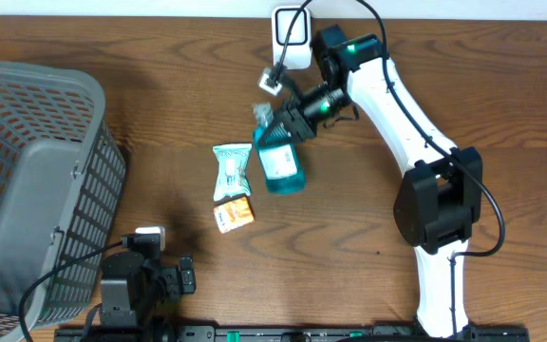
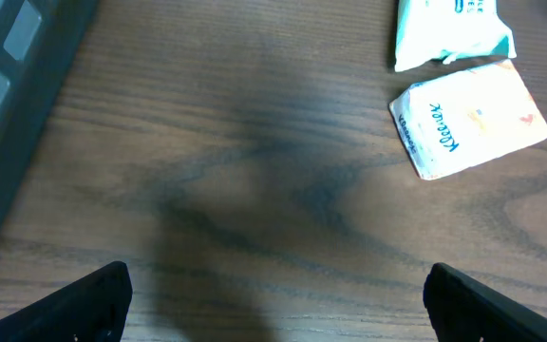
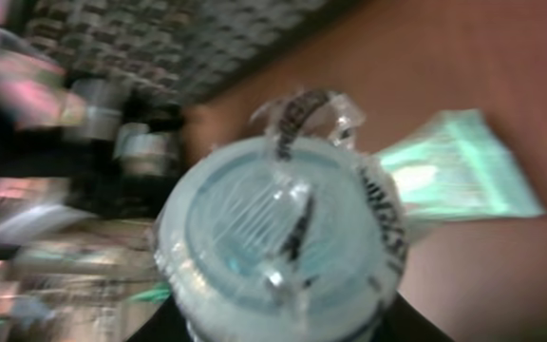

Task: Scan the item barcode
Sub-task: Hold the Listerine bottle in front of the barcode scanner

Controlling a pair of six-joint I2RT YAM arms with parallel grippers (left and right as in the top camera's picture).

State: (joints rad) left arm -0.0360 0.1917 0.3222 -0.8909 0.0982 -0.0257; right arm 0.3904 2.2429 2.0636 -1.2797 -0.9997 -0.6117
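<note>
My right gripper (image 1: 279,130) is shut on a teal bottle (image 1: 281,163), holding it by the neck so that it tilts over the table's middle. From the right wrist the bottle's cap (image 3: 283,237) shows end-on, wrapped in a clear seal, with the right gripper (image 3: 283,328) dark on both sides of it. No barcode shows in any view. A white box-shaped device (image 1: 291,38) stands at the table's far edge, just beyond the bottle. My left gripper (image 1: 164,277) sits low at the front left, and the left gripper (image 2: 278,306) is open over bare wood.
A green-white packet (image 1: 232,171) and an orange tissue pack (image 1: 235,214) lie left of the bottle; the packet (image 2: 449,33) and tissue pack (image 2: 468,119) also lie ahead of the left gripper. A grey slatted basket (image 1: 27,180) fills the left side. A small white piece (image 1: 271,82) hangs near the device.
</note>
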